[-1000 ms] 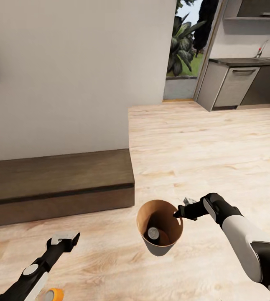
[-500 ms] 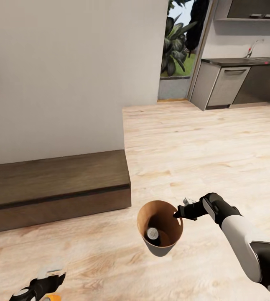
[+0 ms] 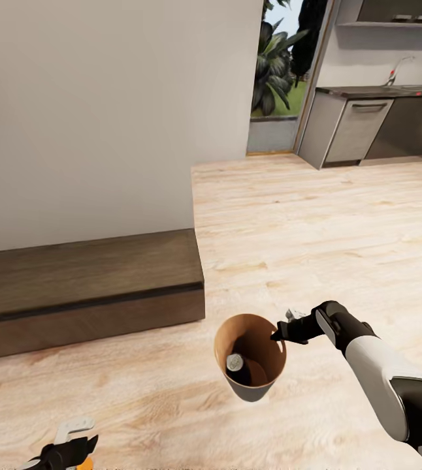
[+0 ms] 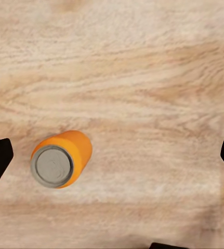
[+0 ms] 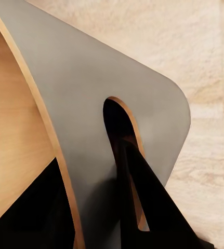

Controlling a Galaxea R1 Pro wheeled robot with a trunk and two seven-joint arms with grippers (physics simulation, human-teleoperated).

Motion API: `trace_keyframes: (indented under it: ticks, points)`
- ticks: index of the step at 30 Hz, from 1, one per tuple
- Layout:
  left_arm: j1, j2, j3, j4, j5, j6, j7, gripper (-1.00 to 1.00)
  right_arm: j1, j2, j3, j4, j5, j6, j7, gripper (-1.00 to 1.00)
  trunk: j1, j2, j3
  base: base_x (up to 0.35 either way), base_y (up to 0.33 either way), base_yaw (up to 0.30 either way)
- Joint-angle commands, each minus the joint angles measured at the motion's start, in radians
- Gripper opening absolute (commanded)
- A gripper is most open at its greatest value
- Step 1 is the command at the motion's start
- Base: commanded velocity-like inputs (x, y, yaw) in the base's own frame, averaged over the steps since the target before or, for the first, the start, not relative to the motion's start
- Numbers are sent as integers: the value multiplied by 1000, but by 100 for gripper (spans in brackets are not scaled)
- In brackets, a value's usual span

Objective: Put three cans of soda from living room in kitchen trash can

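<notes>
My right gripper (image 3: 280, 335) is shut on the rim of the tash can (image 3: 255, 385), holding it just above the wood floor. Inside it lies a dark can of soda (image 3: 238, 365) with a silvery top. In the right wrist view the bin's grey outer wall (image 5: 106, 88) is close up, with one dark finger (image 5: 148, 202) against it. An orange can of soda (image 4: 61, 159) stands on the floor. My left gripper (image 4: 112, 155) hangs above it, open wide, with the can off toward one finger. That left gripper (image 3: 74, 438) sits at the head view's lower left edge.
A low dark wooden bench (image 3: 87, 284) runs along the white wall (image 3: 106, 111) at left. Light wood floor stretches ahead to the kitchen's grey cabinets (image 3: 355, 130) and tap (image 3: 400, 68). A glazed doorway with plants (image 3: 276, 72) stands beside them.
My left arm has dropped toward the picture's bottom edge. The view has swung slightly, shifting the kitchen left. The right gripper still holds the bin the same way.
</notes>
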Motion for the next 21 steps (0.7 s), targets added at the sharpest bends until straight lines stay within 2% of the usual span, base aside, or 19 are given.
trace_keyframes:
  ticks: [1,3,10,21]
  points:
    - [0,0,0,-1,0,-6,0,100,-1,0,-4,0,-21,9,3,-100,4,-7,-5,0,0,0]
    - [1,0,0,-2,0,-10,0,100,-1,0,-4,0,-21,8,3,-100,11,-21,-14,0,0,0]
    - [3,0,-1,-8,-1,-17,0,100,-1,0,-2,0,-19,6,3,-100,11,-21,-24,0,29,0]
    - [4,0,-1,-9,-3,-17,0,100,-1,0,-1,0,-19,6,3,-100,11,-21,-31,0,205,0]
